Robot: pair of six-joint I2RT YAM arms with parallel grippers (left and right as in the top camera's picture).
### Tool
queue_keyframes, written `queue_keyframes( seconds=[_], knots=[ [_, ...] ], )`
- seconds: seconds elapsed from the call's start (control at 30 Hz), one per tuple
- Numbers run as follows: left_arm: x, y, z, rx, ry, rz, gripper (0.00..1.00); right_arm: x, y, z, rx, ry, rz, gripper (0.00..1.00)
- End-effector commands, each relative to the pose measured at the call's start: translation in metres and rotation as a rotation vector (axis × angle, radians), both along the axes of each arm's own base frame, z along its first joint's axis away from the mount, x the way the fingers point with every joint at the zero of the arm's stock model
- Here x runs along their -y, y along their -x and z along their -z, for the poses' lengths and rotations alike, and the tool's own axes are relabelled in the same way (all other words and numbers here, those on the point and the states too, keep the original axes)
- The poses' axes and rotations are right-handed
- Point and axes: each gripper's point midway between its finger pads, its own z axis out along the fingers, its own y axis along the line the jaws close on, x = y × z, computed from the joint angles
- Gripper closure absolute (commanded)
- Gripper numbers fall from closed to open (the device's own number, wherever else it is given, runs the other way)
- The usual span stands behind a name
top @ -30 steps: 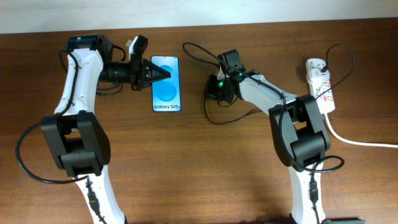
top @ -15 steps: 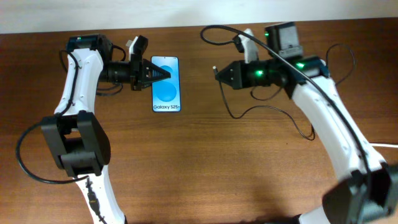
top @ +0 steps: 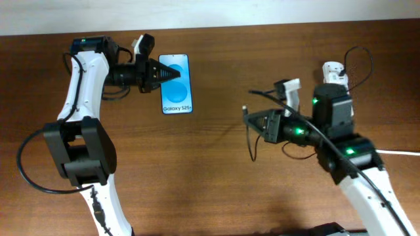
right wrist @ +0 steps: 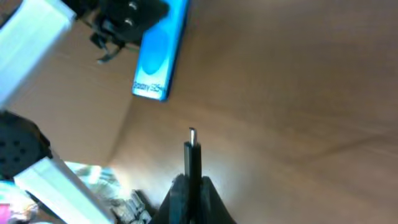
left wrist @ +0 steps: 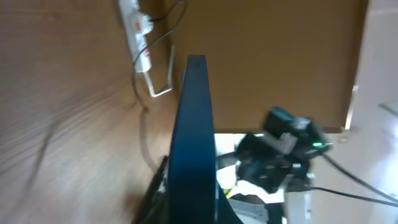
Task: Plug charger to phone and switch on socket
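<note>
The phone (top: pixel 176 85), blue screen reading "Galaxy S25+", is at the back left and looks raised off the table. My left gripper (top: pixel 163 73) is shut on its left edge; the left wrist view shows the phone edge-on (left wrist: pixel 194 143) between the jaws. My right gripper (top: pixel 252 120) is shut on the charger plug (right wrist: pixel 192 155), its metal tip pointing out toward the phone (right wrist: pixel 159 59). The thin black charger cable (top: pixel 252 141) hangs from it. The socket (top: pixel 336 82), a white power strip with red markings, lies at the back right.
The socket's thick white cord (top: pixel 394 151) runs off to the right edge. The black cable loops above the socket (top: pixel 357 59). The left wrist view shows the socket (left wrist: pixel 138 38) far off, and the right arm (left wrist: pixel 280 152).
My right gripper has carried the charger plug off the table, first up toward the back, then forward to mid-table right. My left gripper has shifted the phone slightly backward, lifting it.
</note>
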Motion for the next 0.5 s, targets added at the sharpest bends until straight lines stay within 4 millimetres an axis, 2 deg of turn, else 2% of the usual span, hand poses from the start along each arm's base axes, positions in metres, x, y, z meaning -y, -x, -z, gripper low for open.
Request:
queue_keyframes(
  seconds=[0.0,0.03,0.07,0.2,0.27,0.47],
  knots=[
    [0.004,0.001,-0.036,0.076,0.111,-0.015,1.00,-0.036,-0.002,0.009,-0.070,-0.092,-0.041,0.96],
    [0.005,0.001,-0.036,0.076,0.112,-0.013,1.00,-0.045,-0.004,0.012,-0.082,-0.099,-0.051,0.96],
    [0.006,0.002,-0.036,0.071,0.112,-0.011,1.00,-0.067,-0.008,0.016,-0.095,-0.127,-0.084,0.96],
    [0.006,-0.003,-0.035,0.052,0.112,-0.012,1.00,-0.107,-0.014,0.017,-0.092,-0.201,-0.145,0.96],
    [0.006,-0.010,-0.035,0.040,0.113,-0.012,1.00,-0.114,-0.013,0.013,-0.082,-0.220,-0.157,0.96],
    [0.009,-0.021,-0.036,0.039,0.112,-0.003,1.00,-0.114,-0.016,0.007,-0.063,-0.234,-0.149,0.96]
  ],
)
